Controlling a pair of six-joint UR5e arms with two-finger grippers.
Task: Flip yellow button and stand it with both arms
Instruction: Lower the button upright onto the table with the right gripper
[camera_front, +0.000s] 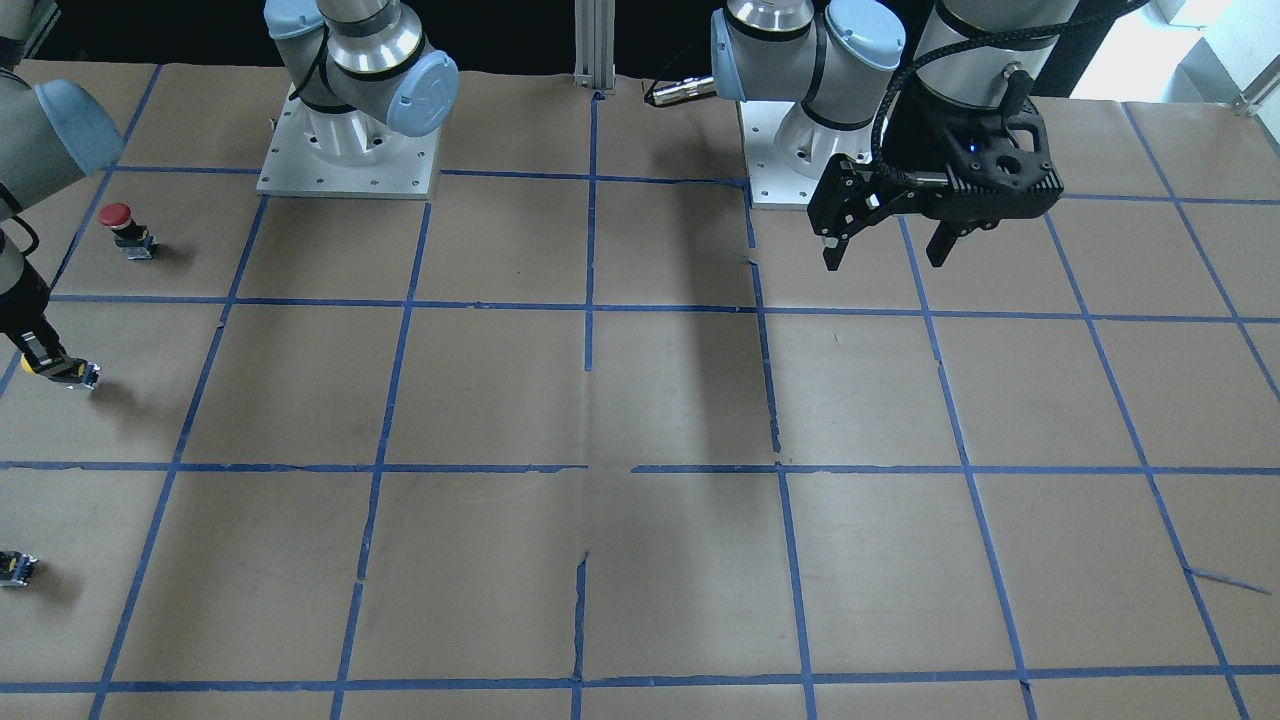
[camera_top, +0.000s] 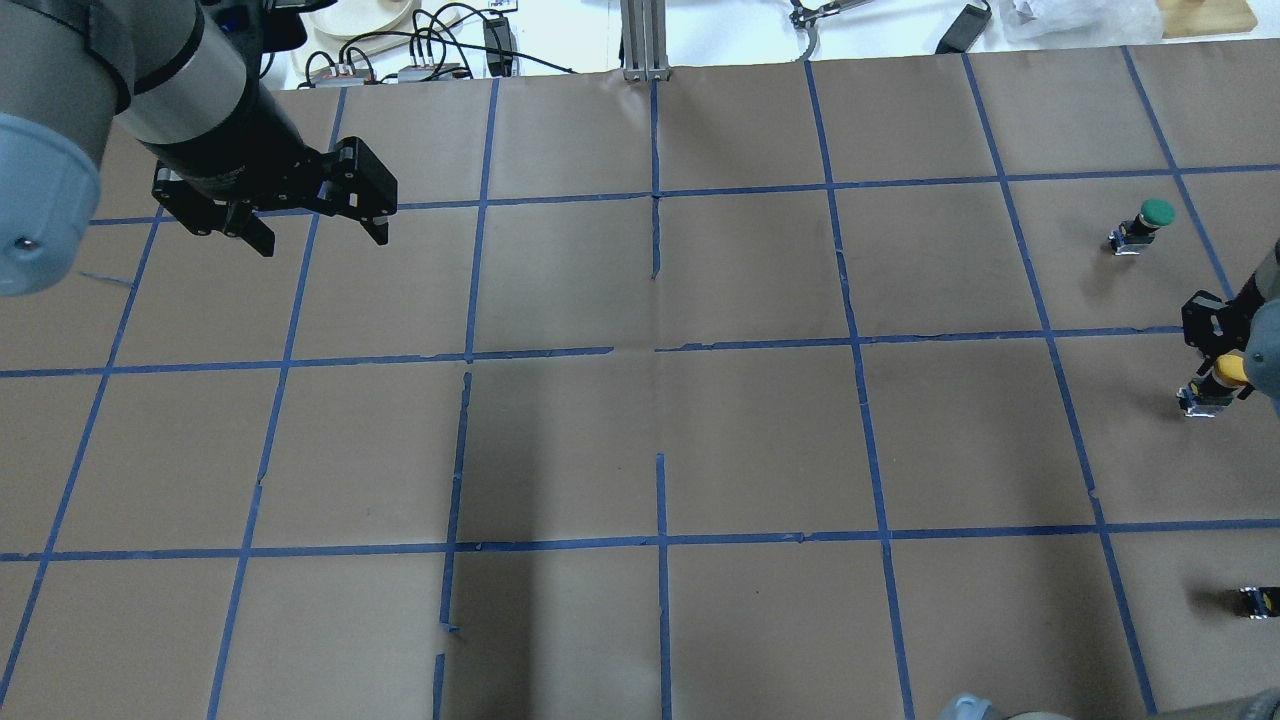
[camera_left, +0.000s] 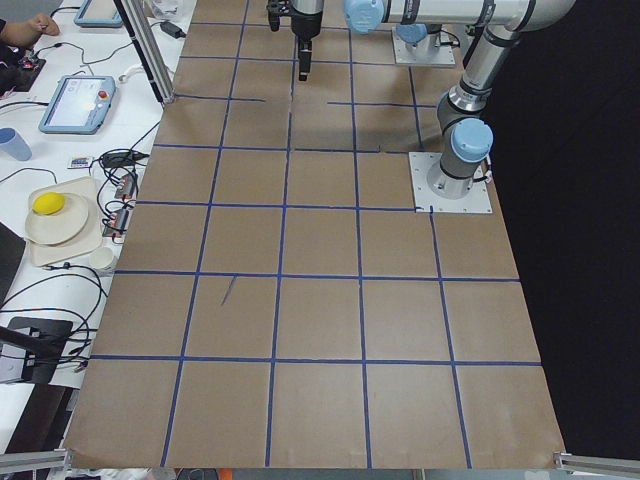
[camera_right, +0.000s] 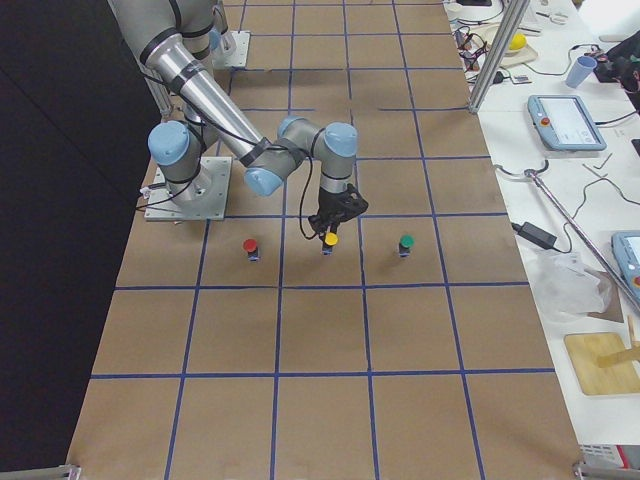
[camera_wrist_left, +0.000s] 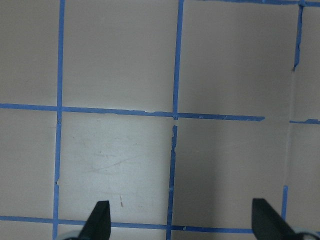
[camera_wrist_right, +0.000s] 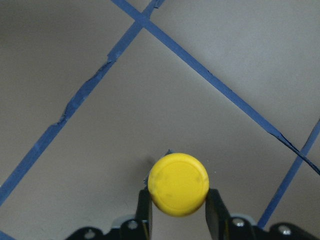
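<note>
left claw (camera_top: 324, 243) spread wide, right claw (camera_top: 1218, 352) gripping yellow button (camera_top: 1229, 372)

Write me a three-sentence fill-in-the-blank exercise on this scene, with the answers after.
The right end effector is ___ on the yellow button.
The left end effector is open and holds ___.
In the exterior right view, the yellow button is the ___ one of a row with the red button and green button.
Missing: shut; nothing; middle.

yellow button (camera_wrist_right: 178, 184) body: hidden under cap | small black block (camera_top: 1258, 601): edge-cropped
</note>
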